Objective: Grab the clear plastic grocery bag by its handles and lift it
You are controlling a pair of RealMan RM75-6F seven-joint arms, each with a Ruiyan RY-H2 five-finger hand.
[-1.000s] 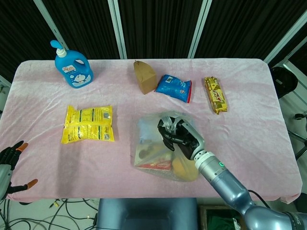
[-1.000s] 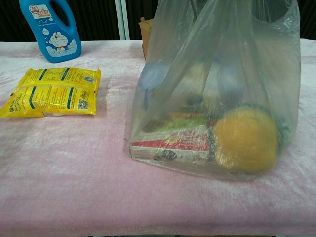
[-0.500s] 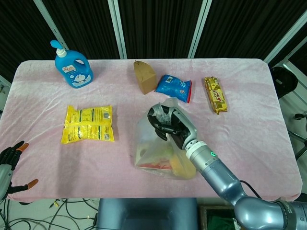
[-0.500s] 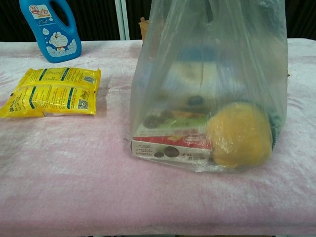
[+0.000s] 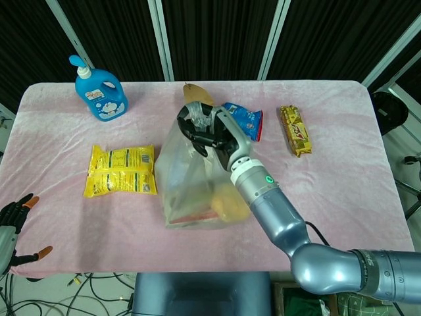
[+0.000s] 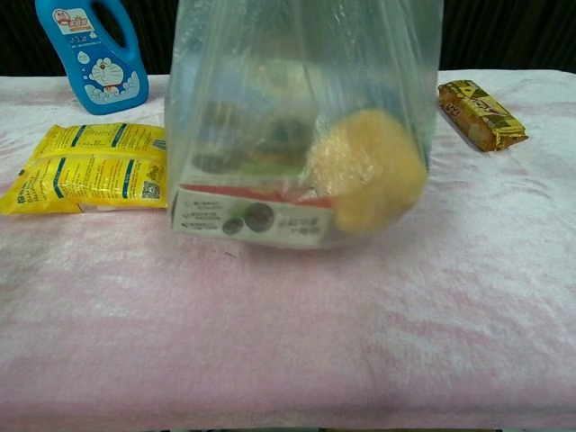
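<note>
The left hand [image 5: 12,224] is seen at the lower left edge of the head view, off the table [image 5: 368,197], with nothing held and its fingers apart; on the pink table, a blue bottle [image 5: 99,90] stands at the far left, and a yellow packet [image 5: 122,170] lies flat nearer the front; just right of the packet, the plastic bag [image 5: 197,178] is held near the table's middle, its long axis upright and its gathered handles pointing up, its base looking raised off the cloth in the chest view; inside it, a flat red-and-white box [image 6: 261,216] lies along the bottom with a yellow round item [image 6: 364,171] beside it on the right; the bag's handles are gripped by the right hand [image 5: 210,131], whose fingers are closed around them; a brown carton [image 5: 192,89] is largely hidden behind the hand; a blue snack pack [image 5: 247,118] lies just right of the hand; a gold bar [image 5: 295,130] lies further right, well apart from the bag.
</note>
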